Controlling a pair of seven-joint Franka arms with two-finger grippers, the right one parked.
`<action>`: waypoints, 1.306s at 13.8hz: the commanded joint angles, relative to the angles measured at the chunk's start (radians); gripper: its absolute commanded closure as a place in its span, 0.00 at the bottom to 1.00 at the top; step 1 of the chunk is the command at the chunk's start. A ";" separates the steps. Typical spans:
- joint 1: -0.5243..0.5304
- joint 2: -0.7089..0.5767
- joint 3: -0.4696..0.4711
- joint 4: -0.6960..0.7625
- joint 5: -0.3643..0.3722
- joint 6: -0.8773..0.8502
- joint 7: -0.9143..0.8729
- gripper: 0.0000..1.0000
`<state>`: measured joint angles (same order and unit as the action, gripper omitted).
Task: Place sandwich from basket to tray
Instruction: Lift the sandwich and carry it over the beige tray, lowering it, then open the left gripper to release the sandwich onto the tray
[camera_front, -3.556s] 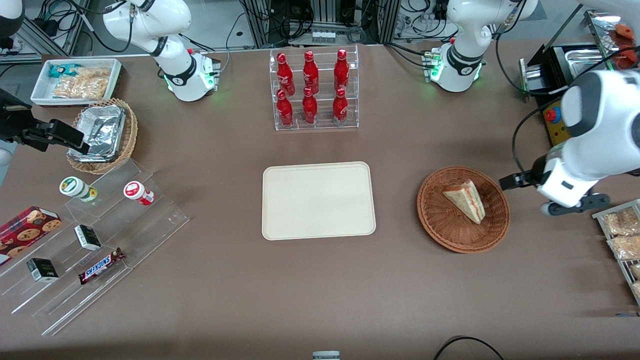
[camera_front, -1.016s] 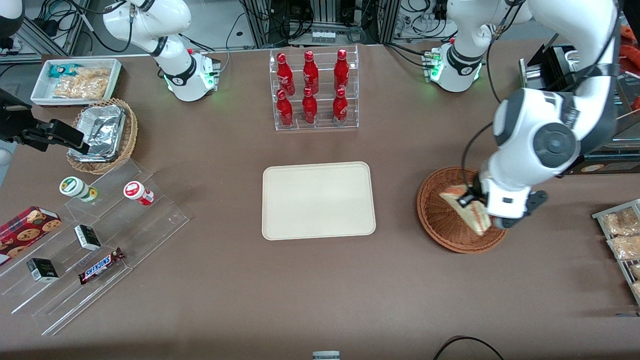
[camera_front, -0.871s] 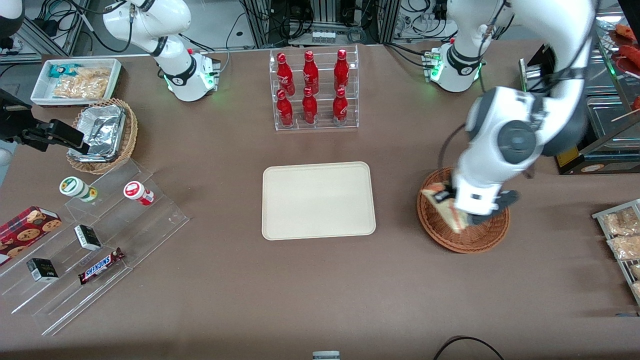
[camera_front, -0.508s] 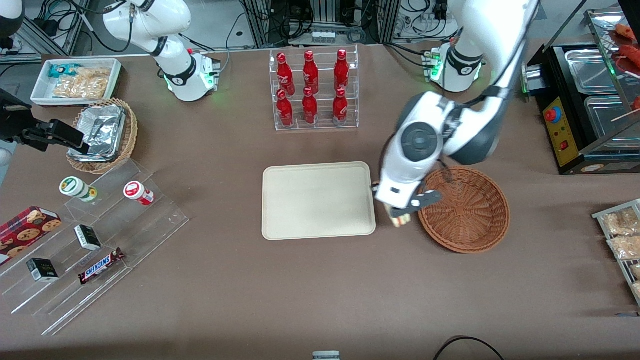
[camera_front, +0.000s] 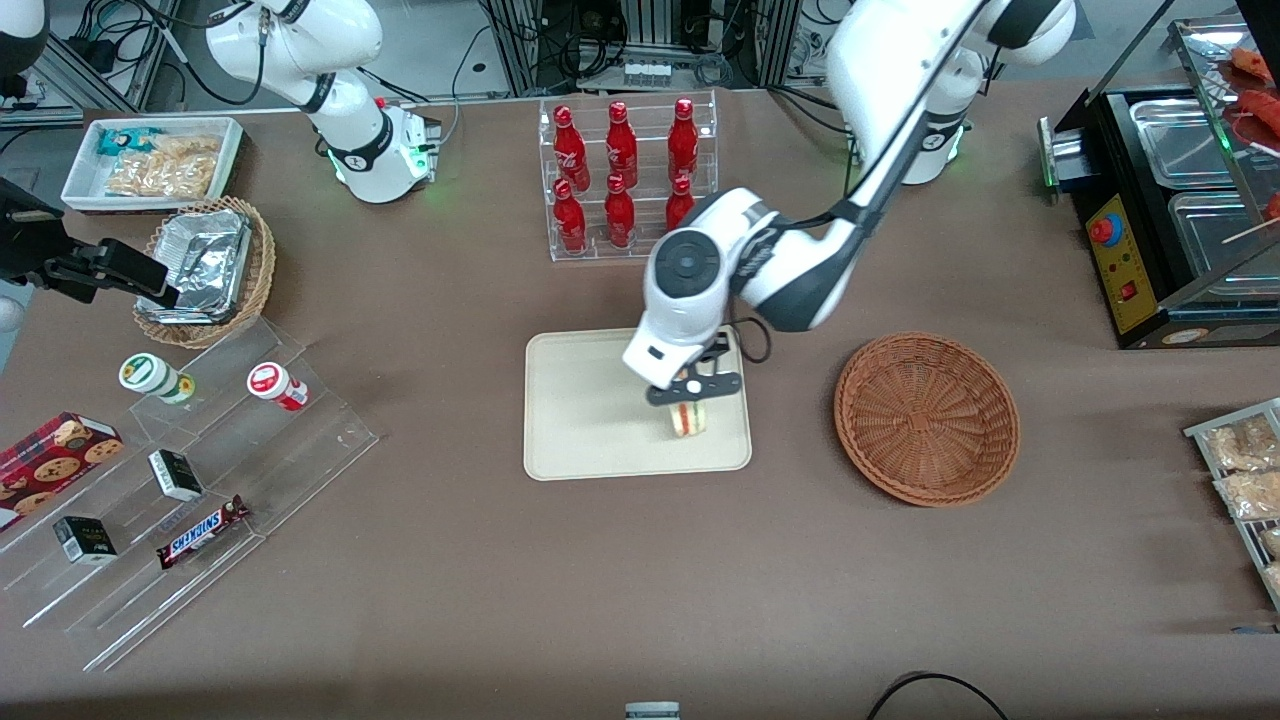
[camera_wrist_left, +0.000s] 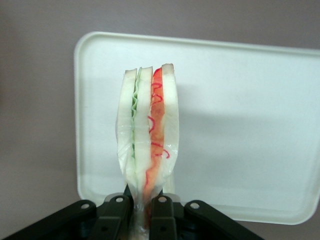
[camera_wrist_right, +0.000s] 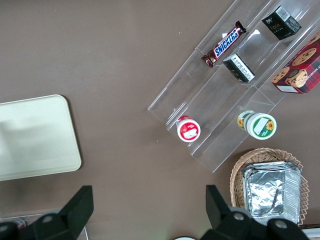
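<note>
My left gripper (camera_front: 690, 392) is shut on the sandwich (camera_front: 687, 419), a pale bread wedge with red and green filling, and holds it over the cream tray (camera_front: 580, 420), toward the tray edge closest to the basket. In the left wrist view the sandwich (camera_wrist_left: 148, 135) stands on edge between the black fingers (camera_wrist_left: 116, 215), with the tray (camera_wrist_left: 240, 130) below it. The reddish-brown wicker basket (camera_front: 927, 417) sits empty beside the tray, toward the working arm's end of the table. I cannot tell whether the sandwich touches the tray.
A clear rack of red bottles (camera_front: 625, 175) stands farther from the camera than the tray. A stepped acrylic shelf with snacks (camera_front: 190, 480), a tan basket with a foil container (camera_front: 205, 265) and a white bin (camera_front: 150, 160) lie toward the parked arm's end.
My left gripper took hold of the sandwich in the basket, lifted it out and carried it sideways over the tray. The basket is now empty.
</note>
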<state>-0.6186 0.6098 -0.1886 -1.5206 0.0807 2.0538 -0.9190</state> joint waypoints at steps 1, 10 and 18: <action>-0.035 0.079 0.006 0.069 0.039 0.031 0.006 0.90; -0.101 0.166 0.006 0.085 0.060 0.138 -0.009 0.85; -0.066 0.058 0.021 0.073 0.050 0.062 -0.090 0.00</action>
<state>-0.6975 0.7333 -0.1752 -1.4437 0.1243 2.1798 -0.9621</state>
